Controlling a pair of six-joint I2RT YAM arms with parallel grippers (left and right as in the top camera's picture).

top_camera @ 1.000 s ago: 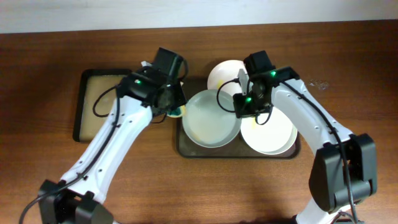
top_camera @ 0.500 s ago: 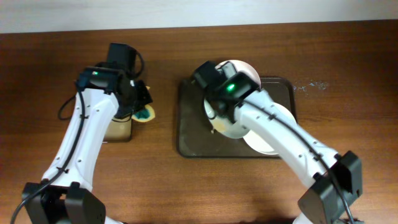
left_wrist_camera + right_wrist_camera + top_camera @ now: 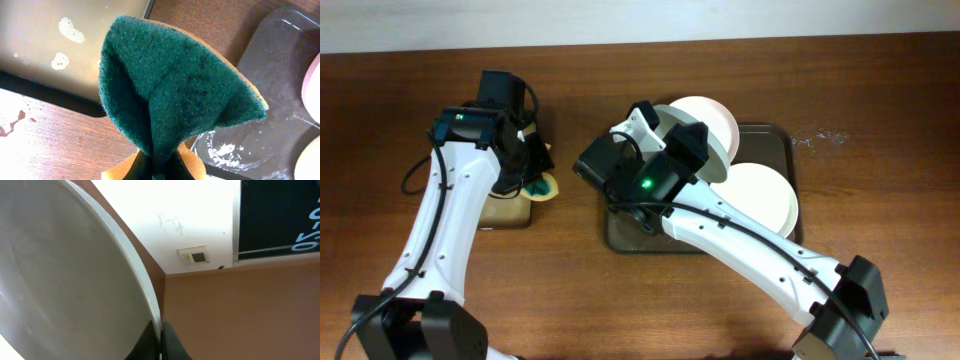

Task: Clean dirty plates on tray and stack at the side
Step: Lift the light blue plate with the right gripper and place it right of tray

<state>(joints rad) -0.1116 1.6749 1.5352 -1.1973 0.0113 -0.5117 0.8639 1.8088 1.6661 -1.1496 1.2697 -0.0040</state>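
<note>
My right gripper (image 3: 161,335) is shut on the rim of a white plate (image 3: 65,280) and holds it tilted up on edge. From overhead that gripper (image 3: 692,158) is over the left half of the dark brown tray (image 3: 775,140), and the held plate's grey edge (image 3: 720,160) shows beside it. A second plate (image 3: 710,112) lies at the tray's back, a third (image 3: 765,195) at its right. My left gripper (image 3: 533,178) is shut on a folded green and yellow sponge (image 3: 170,85), left of the tray; its fingertips (image 3: 160,172) pinch the sponge's base.
A small black tray with a tan liner (image 3: 505,212) lies under my left arm, with wet spots on the liner (image 3: 60,45). The brown tray's wet left end (image 3: 280,75) shows in the left wrist view. My right arm crosses the tray's front.
My left arm has carried the sponge left from the tray to the small black tray. My right arm has swung left and lifted the plate off the tray, tipping it on edge.
</note>
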